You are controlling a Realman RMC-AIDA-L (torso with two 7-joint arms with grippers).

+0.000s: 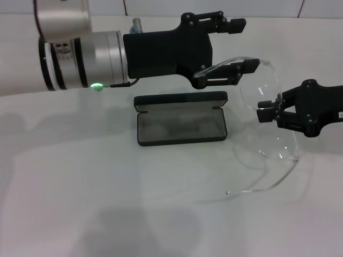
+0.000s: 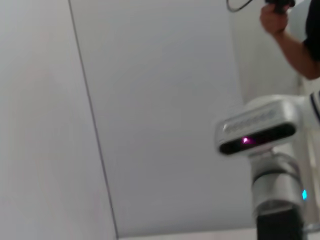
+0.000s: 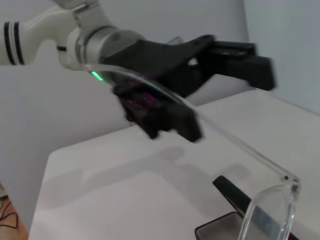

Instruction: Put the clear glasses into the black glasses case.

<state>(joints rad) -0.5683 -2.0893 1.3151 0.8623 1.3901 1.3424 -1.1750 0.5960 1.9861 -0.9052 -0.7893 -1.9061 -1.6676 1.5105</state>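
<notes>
— Currently, where are the clear glasses (image 1: 268, 115), and how are they turned?

— One pair is seen, held up in the air to the right of the black glasses case (image 1: 181, 117). The curved lens is stood roughly on end, its long axis running from the far side toward the near side of the table (image 1: 80, 176). One thin arm is reached leftward to the left gripper (image 1: 230, 48); the other is trailed low toward the near side, its tip just over the table.

— How are the glasses held?

— The lens edge is pinched between the closed fingers of the right gripper (image 1: 266, 111), which comes in from the right edge. The left gripper's jaws are spread wide, and the upper arm of the glasses is laid along its lower finger (image 1: 228, 74); whether that finger presses on it cannot be told.

— And the case?

— One case is seen, lying open and flat near the table's middle, long axis left to right, with the lid stood up along the far side. The grey lining is shown bare. It sits just below the left gripper. Open white table is left on every side of it, widest toward the near edge and the left.

— What is shown in the left wrist view?

— Only a pale wall, the right arm with its wrist camera (image 2: 257, 130) and a person's hand (image 2: 274, 17) are shown.
</notes>
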